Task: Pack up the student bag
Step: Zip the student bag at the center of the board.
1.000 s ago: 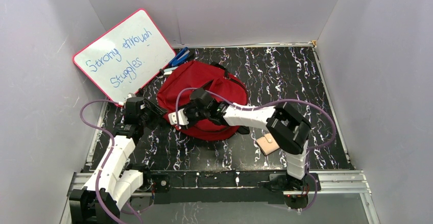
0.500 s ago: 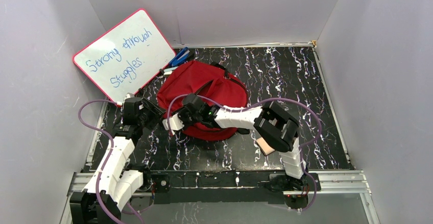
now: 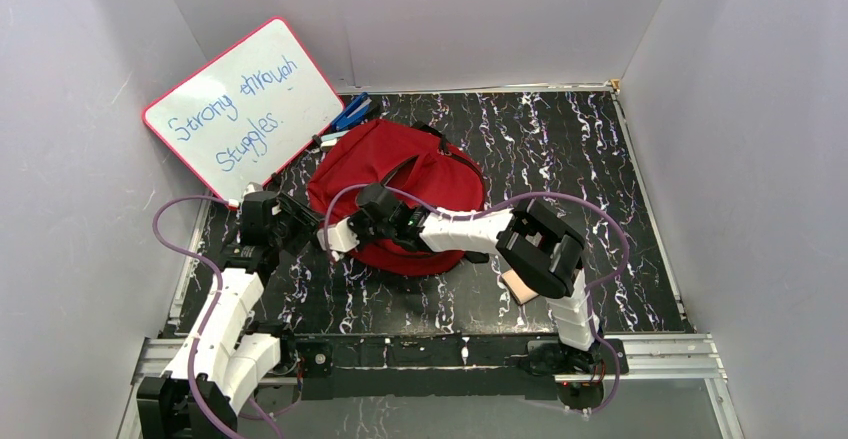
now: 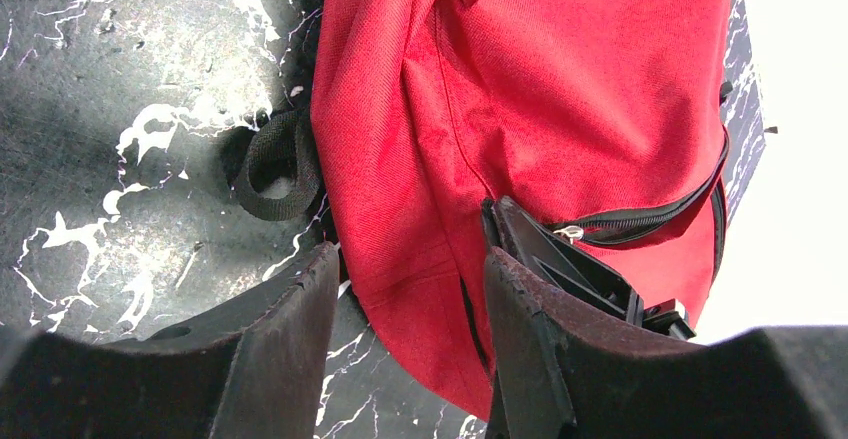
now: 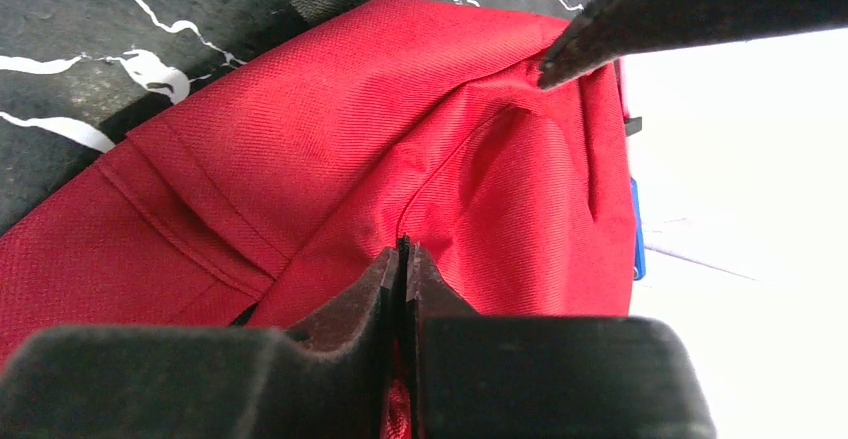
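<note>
**A:** What is the biggest thing there?

**B:** One black table veined with white. Next comes one whiteboard with a red rim. It leans in the far left corner and has blue handwriting on it.

**A:** And the student bag?

**B:** One student bag, dark red, lies on the table left of centre, just in front of the whiteboard. Its near edge is between the two grippers.

**A:** How many arms?

**B:** Two. The left arm reaches up the left side. The right arm stretches leftward across the bag's near part.

**A:** What are the hands doing?

**B:** The left gripper has its jaws well apart and straddles the bag's edge. One finger is beside the fabric over the table, and the other is against the red cloth. The right gripper has its jaws almost together, nipping a fold of the bag's fabric.

**A:** Anything smaller?

**B:** One beige wallet lies near the right arm's elbow, partly hidden by it. Something blue lies behind the bag beside the whiteboard, but I cannot tell whether it is one piece or two. One black strap loop lies on the table touching the bag's side. One silver zip pull sits on a black zipper in the left wrist view.
</note>
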`<state>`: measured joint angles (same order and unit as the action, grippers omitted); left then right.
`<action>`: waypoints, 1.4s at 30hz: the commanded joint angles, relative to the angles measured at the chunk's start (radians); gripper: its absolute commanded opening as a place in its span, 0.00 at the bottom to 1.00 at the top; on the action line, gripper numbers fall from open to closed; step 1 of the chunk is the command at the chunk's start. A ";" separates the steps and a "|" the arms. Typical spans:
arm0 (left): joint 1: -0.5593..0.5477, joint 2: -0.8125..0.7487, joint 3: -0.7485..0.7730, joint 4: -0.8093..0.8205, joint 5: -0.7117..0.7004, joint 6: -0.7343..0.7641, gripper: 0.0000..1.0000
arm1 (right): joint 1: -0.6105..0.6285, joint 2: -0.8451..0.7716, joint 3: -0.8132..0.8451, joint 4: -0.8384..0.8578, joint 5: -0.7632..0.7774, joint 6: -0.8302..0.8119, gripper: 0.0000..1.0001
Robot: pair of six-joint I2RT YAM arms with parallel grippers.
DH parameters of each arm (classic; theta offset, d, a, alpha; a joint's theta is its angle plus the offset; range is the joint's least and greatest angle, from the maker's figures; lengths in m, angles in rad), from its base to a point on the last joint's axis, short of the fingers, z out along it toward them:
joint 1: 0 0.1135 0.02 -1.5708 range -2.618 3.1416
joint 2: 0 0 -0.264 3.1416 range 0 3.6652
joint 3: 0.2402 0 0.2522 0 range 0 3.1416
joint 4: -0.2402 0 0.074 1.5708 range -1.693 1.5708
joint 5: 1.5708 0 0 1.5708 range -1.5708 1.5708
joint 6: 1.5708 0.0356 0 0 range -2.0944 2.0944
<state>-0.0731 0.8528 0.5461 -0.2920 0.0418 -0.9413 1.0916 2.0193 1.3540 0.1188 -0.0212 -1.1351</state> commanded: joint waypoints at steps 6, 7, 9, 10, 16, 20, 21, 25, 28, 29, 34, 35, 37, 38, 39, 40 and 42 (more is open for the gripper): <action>0.012 -0.027 -0.018 -0.003 -0.006 0.014 0.53 | -0.003 -0.012 0.009 0.129 0.032 0.076 0.00; 0.012 -0.027 -0.019 0.001 -0.004 0.015 0.53 | -0.003 -0.018 0.000 0.149 0.039 0.095 0.00; 0.012 -0.027 -0.023 0.011 0.004 0.012 0.53 | -0.005 -0.029 -0.016 0.174 0.045 0.134 0.00; 0.012 -0.027 -0.025 0.020 0.014 0.011 0.53 | -0.008 -0.035 -0.020 0.183 0.048 0.163 0.00; 0.012 -0.013 -0.046 0.129 0.101 -0.013 0.63 | -0.043 -0.078 -0.005 0.148 -0.011 0.429 0.00; 0.012 -0.005 -0.077 0.196 0.150 -0.041 0.64 | -0.082 -0.111 -0.021 0.169 -0.029 0.620 0.00; 0.012 -0.005 -0.086 0.215 0.160 -0.046 0.63 | -0.092 -0.117 -0.024 0.171 -0.031 0.676 0.00; 0.012 0.001 -0.121 0.301 0.203 -0.060 0.63 | -0.136 -0.136 -0.047 0.190 -0.032 0.840 0.00; 0.012 0.013 -0.137 0.365 0.236 -0.059 0.62 | -0.172 -0.149 -0.067 0.205 -0.026 0.965 0.00; 0.012 0.021 -0.138 0.379 0.246 -0.055 0.62 | -0.183 -0.156 -0.079 0.217 -0.029 1.001 0.00; 0.012 0.077 -0.134 0.433 0.288 -0.066 0.62 | -0.213 -0.177 -0.120 0.289 -0.087 1.119 0.00; 0.012 0.090 -0.133 0.447 0.294 -0.070 0.62 | -0.215 -0.175 -0.119 0.294 -0.096 1.124 0.00; 0.012 0.116 -0.136 0.475 0.301 -0.083 0.62 | -0.215 -0.170 -0.117 0.297 -0.094 1.127 0.00; 0.012 0.127 -0.135 0.488 0.301 -0.088 0.62 | -0.216 -0.171 -0.118 0.298 -0.092 1.127 0.00; 0.012 0.138 -0.133 0.498 0.304 -0.091 0.62 | -0.218 -0.171 -0.118 0.298 -0.089 1.127 0.00; 0.012 0.147 -0.129 0.507 0.305 -0.092 0.62 | -0.220 -0.176 -0.119 0.298 -0.085 1.127 0.00; 0.011 0.167 -0.120 0.527 0.307 -0.093 0.62 | -0.223 -0.182 -0.118 0.296 -0.080 1.127 0.00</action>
<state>-0.0669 1.0000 0.4076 0.1616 0.3199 -1.0229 0.8776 1.8969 1.2377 0.3473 -0.1036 -0.0402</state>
